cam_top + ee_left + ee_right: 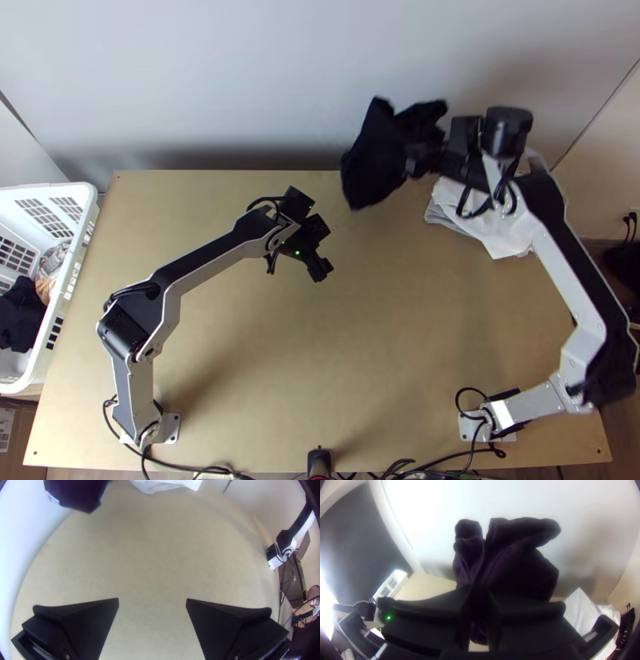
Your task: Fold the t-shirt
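Right claw (pixel 414 158), up in the top view's upper part and right of centre, has its fingers pinched on the dark shirt (pixel 516 563). Bunched cloth sits between them, with two blunt lobes poking up and the rest spilling loosely around. I can't tell whether that's sleeve, hem or collar. From here, the shirt looks to be held clear of the table (pixel 376 344). Left claw (pixel 152 601) hangs near the middle of the top view, its fingers wide apart with bare tabletop between.

Soft, light, floppy stuff, I'd say: no danger of breaking, but it should sag wherever it isn't held, and a layer could slide out of a thick pinch. Better to find two corners, shoulders or hem ends, one for each claw, then draw them apart so it can be laid flat before any folding. Folding hasn't properly begun, by my reckoning. White cloth (pixel 488 228) lies at the upper right, worth keeping clear of.
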`<move>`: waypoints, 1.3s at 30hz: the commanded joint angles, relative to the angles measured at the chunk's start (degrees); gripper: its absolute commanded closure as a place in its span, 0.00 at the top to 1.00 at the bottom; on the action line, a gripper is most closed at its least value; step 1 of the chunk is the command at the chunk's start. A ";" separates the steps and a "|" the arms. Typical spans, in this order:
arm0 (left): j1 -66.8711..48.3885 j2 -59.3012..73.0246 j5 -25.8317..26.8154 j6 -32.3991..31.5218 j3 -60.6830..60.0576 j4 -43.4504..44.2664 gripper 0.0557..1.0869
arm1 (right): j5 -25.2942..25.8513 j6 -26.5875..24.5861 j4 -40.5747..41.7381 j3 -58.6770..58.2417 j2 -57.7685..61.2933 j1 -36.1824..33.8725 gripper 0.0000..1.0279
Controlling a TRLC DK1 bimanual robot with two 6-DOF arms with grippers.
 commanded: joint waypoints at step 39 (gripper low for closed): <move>1.95 -2.88 0.03 0.88 -1.55 0.11 0.95 | 8.45 4.42 -12.08 -3.32 1.82 -28.34 0.03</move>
